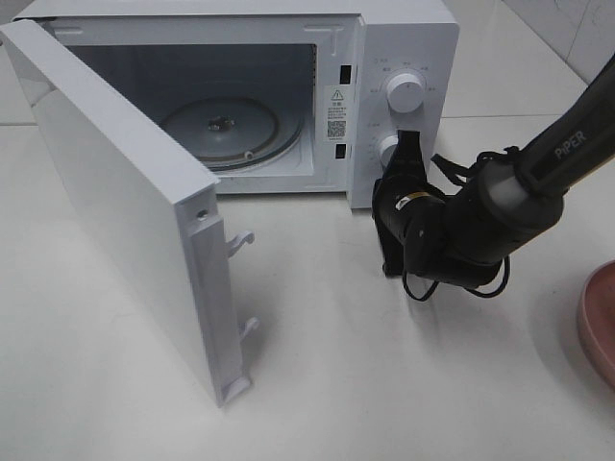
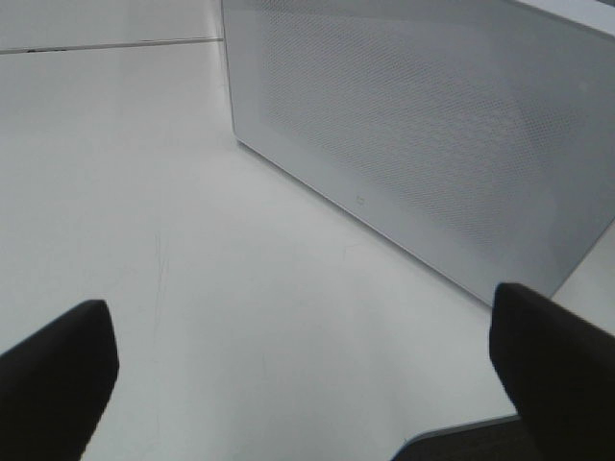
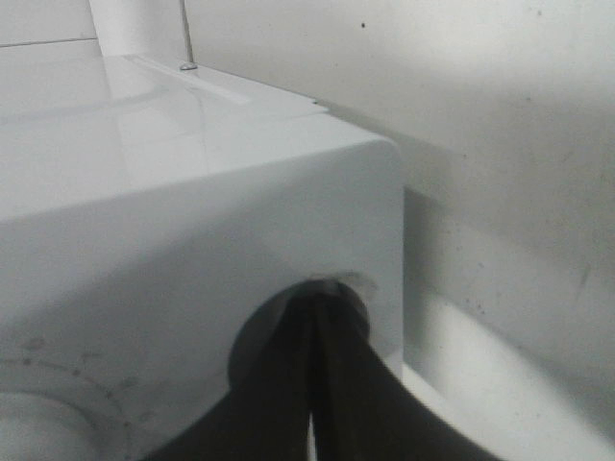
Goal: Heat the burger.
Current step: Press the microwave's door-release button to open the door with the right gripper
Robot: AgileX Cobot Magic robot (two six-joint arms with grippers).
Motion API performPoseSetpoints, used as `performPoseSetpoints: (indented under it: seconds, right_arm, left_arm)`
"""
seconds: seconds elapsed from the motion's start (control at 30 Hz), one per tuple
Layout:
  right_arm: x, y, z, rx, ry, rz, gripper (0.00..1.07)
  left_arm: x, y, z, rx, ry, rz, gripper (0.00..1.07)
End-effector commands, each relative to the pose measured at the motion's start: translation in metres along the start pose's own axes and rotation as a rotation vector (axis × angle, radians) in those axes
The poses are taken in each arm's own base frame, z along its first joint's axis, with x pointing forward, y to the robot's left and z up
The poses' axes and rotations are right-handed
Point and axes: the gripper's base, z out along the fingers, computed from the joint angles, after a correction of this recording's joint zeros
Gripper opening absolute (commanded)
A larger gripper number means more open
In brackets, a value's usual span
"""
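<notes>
PiPER-lettered arm (image 1: 538,182) holds closed right end effector (image 1: 407,142) at microwave's (image 1: 423,38) lower knob (image 1: 387,150); left end effector (image 2: 306,360) open.

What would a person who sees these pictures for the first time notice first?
The white microwave at the back, its door swung wide open on the left and nothing on its glass turntable. Next, the right gripper, shut, with its tips at the lower knob. A pink plate peeks in at the right edge.
</notes>
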Motion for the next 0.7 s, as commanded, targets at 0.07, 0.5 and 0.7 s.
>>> performPoseSetpoints:
  seconds: [0.07, 0.5, 0.7]
  right_arm:
    - [0.003, 0.049, 0.015, -0.256, 0.026, -0.023, 0.00]
    - [-0.007, 0.040, -0.010, -0.144, 0.044, -0.061, 0.00]
    - [-0.010, 0.030, -0.020, -0.072, 0.068, -0.099, 0.00]
  left_arm:
    - [0.000, 0.000, 0.000, -0.002, 0.000, -0.008, 0.98]
    - [0.000, 0.000, 0.000, -0.002, 0.000, -0.008, 0.98]
    - [0.000, 0.000, 0.000, -0.002, 0.000, -0.008, 0.98]
